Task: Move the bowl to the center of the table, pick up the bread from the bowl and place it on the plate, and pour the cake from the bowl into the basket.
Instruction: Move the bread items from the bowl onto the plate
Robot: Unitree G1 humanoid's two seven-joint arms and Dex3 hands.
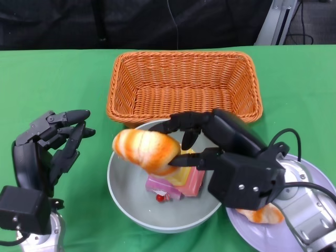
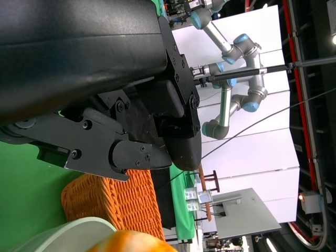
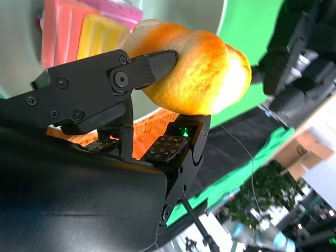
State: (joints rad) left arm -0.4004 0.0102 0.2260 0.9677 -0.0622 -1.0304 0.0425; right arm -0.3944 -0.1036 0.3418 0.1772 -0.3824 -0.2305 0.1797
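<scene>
My right hand (image 1: 220, 152) pinches an orange-and-white bread roll (image 1: 146, 150) and holds it above the left part of the grey-green bowl (image 1: 126, 202). The right wrist view shows the bread roll (image 3: 197, 73) clamped between the fingers (image 3: 152, 63). Pink and yellow cake slices (image 1: 176, 185) lie in the bowl, with a small red bit beside them. A second bread piece (image 1: 261, 214) lies on the lilac plate (image 1: 262, 236) at the lower right, partly hidden by my right hand. My left hand (image 1: 50, 144) hangs left of the bowl with fingertips nearly together, holding nothing.
The orange wicker basket (image 1: 184, 86) stands just behind the bowl, touching or nearly touching its far rim. Green cloth (image 1: 52, 79) covers the table. A black backdrop runs along the far edge.
</scene>
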